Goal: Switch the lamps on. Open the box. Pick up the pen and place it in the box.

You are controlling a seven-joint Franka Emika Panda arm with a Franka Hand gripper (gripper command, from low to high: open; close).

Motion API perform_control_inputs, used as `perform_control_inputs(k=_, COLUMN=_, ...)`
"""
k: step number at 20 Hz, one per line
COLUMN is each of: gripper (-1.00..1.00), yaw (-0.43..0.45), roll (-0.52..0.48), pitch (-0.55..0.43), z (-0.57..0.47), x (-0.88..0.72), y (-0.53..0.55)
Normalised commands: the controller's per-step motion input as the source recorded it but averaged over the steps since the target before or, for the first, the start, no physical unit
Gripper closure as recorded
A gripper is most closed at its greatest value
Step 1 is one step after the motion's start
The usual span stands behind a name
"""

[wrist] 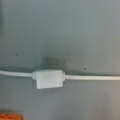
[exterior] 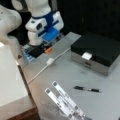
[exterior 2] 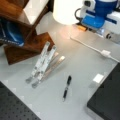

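The box stands closed at a front view's right, black lid down, small white tab on its silver front; its corner shows too. The pen lies flat on the table in front of it, also seen as a black pen. Two long white lamp strips lie side by side, unlit, on a folding stand. My gripper hangs at the table's back, above a white cable with an inline switch. The switch fills the wrist view's middle; no fingers show there.
The white cable runs across the table's back toward the box. A small orange item sits beside the gripper. A white block fills a front view's left, and a wooden stand sits behind the lamp strips.
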Motion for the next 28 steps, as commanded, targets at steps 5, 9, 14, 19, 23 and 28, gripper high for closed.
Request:
perform_control_inputs(k=5, gripper=-1.00, yaw=-0.062, roll=0.209, pitch=0.281, z=0.31, x=0.68, y=0.02)
perform_control_inputs(k=9, gripper=-1.00, yaw=-0.041, roll=0.222, pitch=0.302, z=0.23, x=0.58, y=0.01)
perform_control_inputs(k=14, gripper=-1.00, yaw=-0.040, roll=0.250, pitch=0.299, z=0.14, x=0.49, y=0.07)
perform_control_inputs(k=19, gripper=-1.00, yaw=-0.002, roll=0.347, pitch=0.220, z=0.04, x=0.48, y=0.06)
perform_control_inputs(k=23, gripper=-1.00, yaw=0.036, roll=0.352, pitch=0.129, z=-0.04, x=0.47, y=-0.01)
perform_control_inputs(k=28, gripper=-1.00, yaw=0.036, roll=0.318, pitch=0.044, z=-0.12, x=0.43, y=-0.02)
